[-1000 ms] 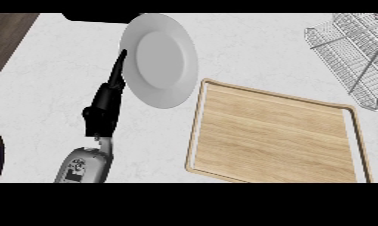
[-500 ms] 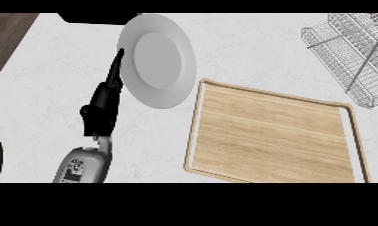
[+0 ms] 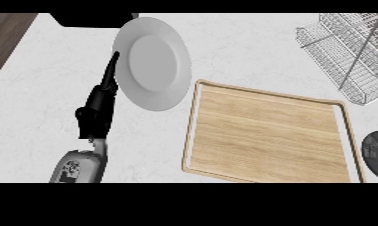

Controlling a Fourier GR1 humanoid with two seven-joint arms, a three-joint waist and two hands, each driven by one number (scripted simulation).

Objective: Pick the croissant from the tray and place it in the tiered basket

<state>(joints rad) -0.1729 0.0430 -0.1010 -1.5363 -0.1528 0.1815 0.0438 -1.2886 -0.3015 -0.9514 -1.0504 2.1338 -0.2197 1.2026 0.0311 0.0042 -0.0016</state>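
Croissant is the one thing the head view does not settle: it shows on no surface in sight, so its place cannot be told. Nearest, at the lower left, a grey forearm point(image 3: 74, 167) comes in over the pale worktop point(image 3: 44, 85). To its right lies the wooden tray point(image 3: 269, 135), a light rectangle with a raised rim, its boards showing plain grain. At the right edge, just beside the tray's near right corner, sits a dark rounded shape that looks like the right robot hand point(image 3: 371, 151), cut off by the edge; whether it is spread or closed cannot be told.

Further out, the left robot hand point(image 3: 96, 112) is stretched long and narrow, fingers straight and pressed together, pointing away and holding nothing. Its fingertips point(image 3: 114, 62) run along the left rim of a white plate point(image 3: 153, 65); whether they touch it is unclear. The plate stands just beside the tray's far left corner.

At the far right is the wire tiered basket point(image 3: 347, 55), well apart from the plate. At the far left, a black block point(image 3: 92, 19) meets the plate's far rim.
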